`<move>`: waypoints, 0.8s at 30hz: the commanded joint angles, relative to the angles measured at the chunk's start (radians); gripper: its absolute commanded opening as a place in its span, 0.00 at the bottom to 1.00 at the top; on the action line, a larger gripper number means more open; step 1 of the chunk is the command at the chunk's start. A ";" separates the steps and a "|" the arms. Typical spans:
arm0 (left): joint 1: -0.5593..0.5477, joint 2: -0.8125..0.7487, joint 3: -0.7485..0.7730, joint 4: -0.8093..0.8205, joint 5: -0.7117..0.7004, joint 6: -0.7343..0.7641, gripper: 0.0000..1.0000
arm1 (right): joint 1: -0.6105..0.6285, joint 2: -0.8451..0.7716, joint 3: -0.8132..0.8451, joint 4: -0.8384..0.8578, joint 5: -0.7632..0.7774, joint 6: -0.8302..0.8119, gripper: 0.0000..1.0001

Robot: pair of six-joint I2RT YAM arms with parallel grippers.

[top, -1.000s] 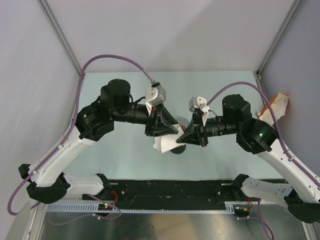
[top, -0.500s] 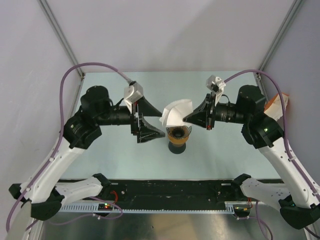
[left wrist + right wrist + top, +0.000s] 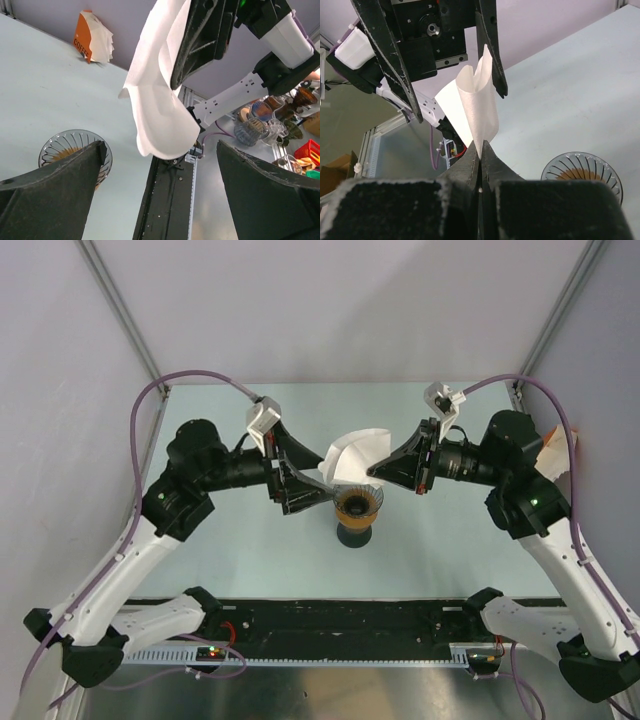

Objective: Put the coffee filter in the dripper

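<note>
The coffee filter (image 3: 352, 458) is a white paper cone held in the air, above and just behind the dripper (image 3: 357, 503). My right gripper (image 3: 372, 474) is shut on the filter's lower edge (image 3: 479, 112), pinching it at the fingertips (image 3: 480, 148). My left gripper (image 3: 321, 488) is open, its two fingers (image 3: 491, 55) reaching either side of the filter without touching it. In the left wrist view the filter (image 3: 160, 100) hangs in front of the open left gripper (image 3: 161, 150). The ribbed clear dripper (image 3: 65, 145) stands on the table with nothing white in it.
An orange filter packet (image 3: 555, 453) leans on the right wall. A black rail (image 3: 350, 620) runs along the near table edge. Grey walls close in the left, back and right. Cups and jugs (image 3: 270, 115) stand beyond the table.
The left gripper opened and let go of the filter. The arms drew apart. The right gripper lifted the filter up and back from the dripper.
</note>
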 commanded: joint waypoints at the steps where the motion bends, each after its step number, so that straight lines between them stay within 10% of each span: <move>1: -0.005 0.017 0.032 0.095 -0.031 -0.069 1.00 | 0.022 0.000 0.002 0.024 0.036 0.025 0.00; 12: 0.093 -0.044 0.038 0.102 0.103 0.003 0.62 | 0.026 -0.004 0.003 -0.055 0.117 0.005 0.00; 24: 0.009 0.067 0.102 0.103 0.097 -0.087 0.65 | 0.063 0.014 0.003 -0.032 0.107 -0.017 0.00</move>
